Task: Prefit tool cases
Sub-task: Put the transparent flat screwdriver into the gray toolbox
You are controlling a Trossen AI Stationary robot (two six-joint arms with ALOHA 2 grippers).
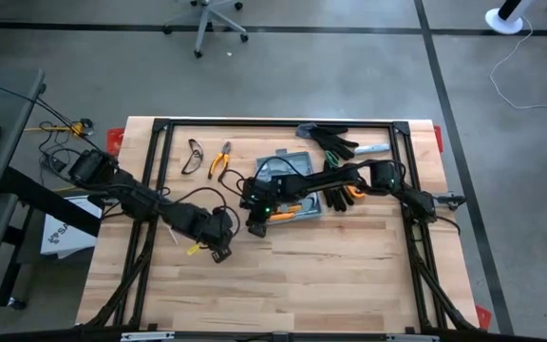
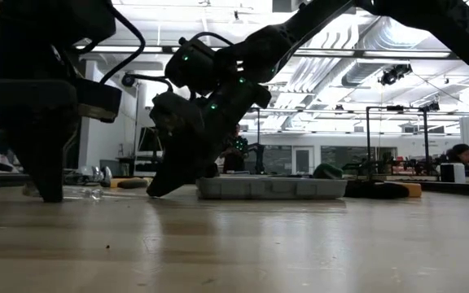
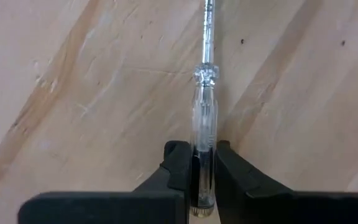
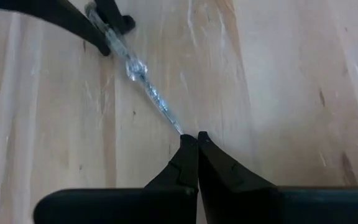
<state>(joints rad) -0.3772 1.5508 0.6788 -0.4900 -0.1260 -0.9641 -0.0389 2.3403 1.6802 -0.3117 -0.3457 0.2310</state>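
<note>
Screwdriver (image 3: 204, 134): clear handle pinched by left gripper (image 3: 202, 168); right gripper (image 4: 196, 149) pressed together, empty, at shaft tip. Case (image 1: 291, 185) just beyond. Advice: keep pinch square, lift level.

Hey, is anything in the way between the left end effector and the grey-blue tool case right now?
Yes. The shut right end effector sits between the left end effector and the tool case, at the tip of the clear screwdriver the left one grips. The right arm also reaches across the case.
</note>
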